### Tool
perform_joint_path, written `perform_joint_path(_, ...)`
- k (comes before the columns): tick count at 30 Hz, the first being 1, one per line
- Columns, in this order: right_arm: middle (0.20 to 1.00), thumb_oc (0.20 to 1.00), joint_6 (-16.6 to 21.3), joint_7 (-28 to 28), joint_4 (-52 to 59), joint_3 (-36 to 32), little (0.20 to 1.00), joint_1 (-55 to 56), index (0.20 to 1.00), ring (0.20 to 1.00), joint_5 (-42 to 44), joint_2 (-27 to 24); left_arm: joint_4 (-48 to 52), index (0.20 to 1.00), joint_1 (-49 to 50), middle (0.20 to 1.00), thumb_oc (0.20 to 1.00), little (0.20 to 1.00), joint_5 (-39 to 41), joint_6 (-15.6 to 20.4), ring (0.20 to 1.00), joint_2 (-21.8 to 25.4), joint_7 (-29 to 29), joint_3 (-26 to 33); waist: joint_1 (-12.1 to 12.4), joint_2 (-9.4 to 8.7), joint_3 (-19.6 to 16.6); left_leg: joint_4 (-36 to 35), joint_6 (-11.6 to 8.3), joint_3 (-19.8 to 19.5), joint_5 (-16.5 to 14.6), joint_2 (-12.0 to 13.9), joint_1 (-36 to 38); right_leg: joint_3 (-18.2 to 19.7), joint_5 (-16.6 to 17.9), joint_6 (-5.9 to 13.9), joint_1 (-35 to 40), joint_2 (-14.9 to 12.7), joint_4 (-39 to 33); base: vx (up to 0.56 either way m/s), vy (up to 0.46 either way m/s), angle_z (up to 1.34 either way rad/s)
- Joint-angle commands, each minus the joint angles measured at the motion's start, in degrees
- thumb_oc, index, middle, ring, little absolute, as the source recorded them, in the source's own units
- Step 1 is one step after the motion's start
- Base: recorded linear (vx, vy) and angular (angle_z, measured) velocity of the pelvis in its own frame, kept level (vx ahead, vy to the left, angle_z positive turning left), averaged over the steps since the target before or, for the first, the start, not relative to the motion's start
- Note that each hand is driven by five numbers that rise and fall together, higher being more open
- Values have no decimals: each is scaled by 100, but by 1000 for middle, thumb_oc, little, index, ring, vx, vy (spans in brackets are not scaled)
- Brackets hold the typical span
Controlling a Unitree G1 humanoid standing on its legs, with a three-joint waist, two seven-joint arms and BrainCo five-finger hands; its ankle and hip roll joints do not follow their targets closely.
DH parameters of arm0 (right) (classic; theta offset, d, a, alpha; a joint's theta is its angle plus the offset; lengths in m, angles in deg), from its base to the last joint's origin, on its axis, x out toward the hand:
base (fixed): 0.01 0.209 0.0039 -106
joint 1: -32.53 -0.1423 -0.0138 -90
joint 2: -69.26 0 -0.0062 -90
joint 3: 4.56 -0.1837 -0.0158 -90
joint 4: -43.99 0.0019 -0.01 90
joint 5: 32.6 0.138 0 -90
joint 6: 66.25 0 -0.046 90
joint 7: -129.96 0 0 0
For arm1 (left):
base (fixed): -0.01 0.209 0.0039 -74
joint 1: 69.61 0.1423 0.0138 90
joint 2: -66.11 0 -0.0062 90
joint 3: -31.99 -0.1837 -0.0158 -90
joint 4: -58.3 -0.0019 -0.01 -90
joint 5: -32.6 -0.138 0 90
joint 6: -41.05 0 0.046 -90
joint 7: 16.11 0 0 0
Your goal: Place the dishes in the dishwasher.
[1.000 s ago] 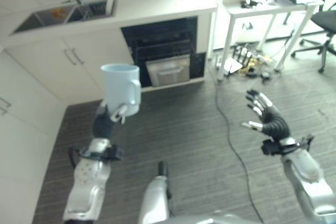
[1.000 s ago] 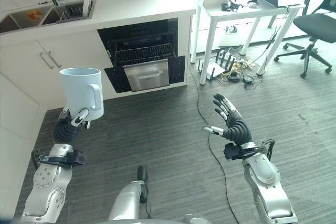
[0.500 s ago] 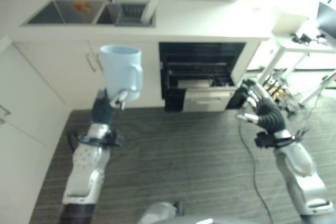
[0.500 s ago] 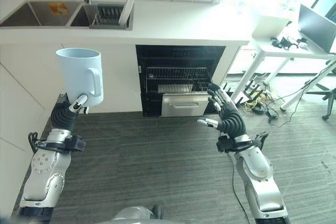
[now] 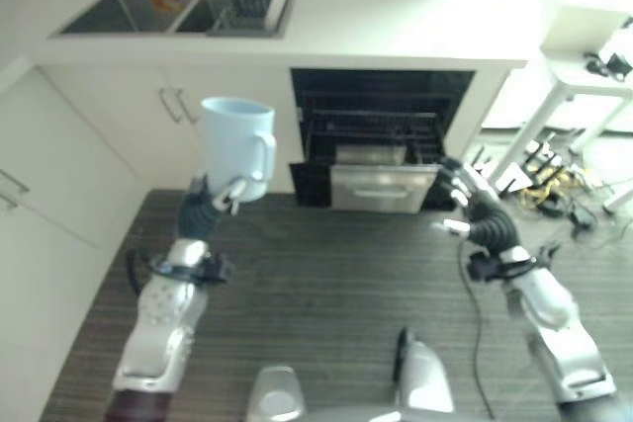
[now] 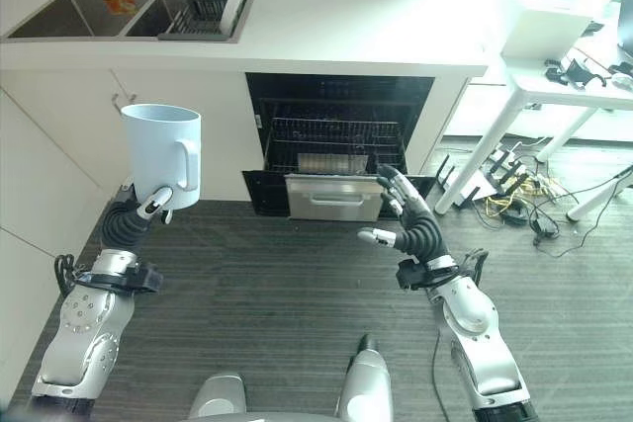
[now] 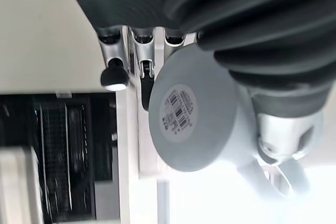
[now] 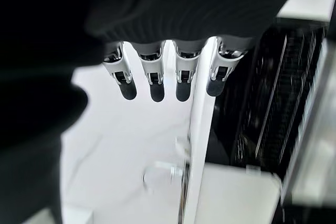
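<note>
A pale blue mug [image 6: 164, 151] stands upright in my left hand [image 6: 132, 221], held from below with thumb and fingers curled round its base and handle; its underside [image 7: 191, 114] carries a white label. The mug hangs in the air left of the open dishwasher [image 6: 339, 140], whose wire rack [image 6: 336, 132] and pulled-out steel drawer front [image 6: 331, 194] show under the white counter [image 6: 396, 37]. My right hand [image 6: 415, 232] is open with fingers [image 8: 152, 74] spread, held up in front of the dishwasher's right side, holding nothing.
A double sink [image 6: 109, 12] with a dish rack and faucet sits in the counter at the left. White cabinets [image 6: 59, 126] run along the left. A white desk [image 6: 564, 66] with cables [image 6: 514, 210] on the floor stands at the right.
The camera has shifted, bringing the dishwasher closer and more central. The mug stays held in my left hand; my right hand stays open, now higher against the dishwasher's front.
</note>
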Motion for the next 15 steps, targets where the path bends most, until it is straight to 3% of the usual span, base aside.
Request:
perform_joint_path(1,1000,1000,206,-30,349,-67,1000,-74,1000,1000,237,61,384,200,-124,200,200,200,31,341,200,222,-16,254,-232,-147,-544,-635,229,59,-108,-311,677,354,402,467,-46,-383,-619,231,-413,-26)
perform_joint_path(2,1000,1000,198,-35,351,-89,1000,-55,1000,1000,248,32,422,200,-95,200,200,200,34,328,200,225,-10,262,-265,-125,-578,-635,188,90,-45,-247,708,360,366,407,-27,-290,-619,187,-365,-13)
perform_joint_path(5,1000,1000,138,103,377,-198,1000,45,1000,1000,443,-30,427,200,20,200,200,200,89,396,200,193,-9,336,-299,-6,-648,-635,59,130,799,-75,727,411,105,138,144,135,-619,174,-327,-19)
perform_joint_path(6,1000,1000,117,268,360,-249,1000,144,1000,1000,432,-31,417,200,104,200,200,200,94,493,200,117,-3,349,-289,6,-658,-635,-16,259,1503,-34,752,441,-94,-60,325,302,-619,152,-249,-38)
perform_joint_path(8,1000,1000,103,293,321,-251,1000,164,1000,1000,387,-40,394,200,82,200,200,200,104,508,200,85,-11,323,-245,-60,-619,-635,-3,424,1729,-97,694,422,-200,-140,472,292,-619,115,-179,-22)
perform_joint_path(9,1000,1000,81,274,302,-253,1000,152,1000,1000,373,-59,370,200,40,200,200,200,112,496,200,72,-12,289,-223,-89,-593,-635,23,532,1743,-141,614,377,-246,-161,553,268,-619,74,-88,-6)
perform_joint_path(11,1000,1000,91,232,177,-227,1000,42,1000,1000,365,-88,279,200,-31,200,200,200,96,560,200,30,-2,212,-159,-60,-519,-635,149,632,1340,-339,318,272,-331,-142,678,278,-619,36,30,8)
perform_joint_path(13,1000,1000,95,254,138,-243,1000,6,1000,1000,275,-36,238,200,-23,200,200,200,156,625,200,10,-4,205,-149,81,-450,-635,200,756,935,-301,-213,182,-457,-84,823,371,-619,40,154,20)
perform_joint_path(15,1000,1000,130,311,151,-269,1000,59,1000,1000,178,-15,209,200,-19,200,200,200,176,682,200,2,16,189,-132,165,-393,-635,96,802,1079,-90,-612,135,-580,-65,950,422,-619,76,186,35)
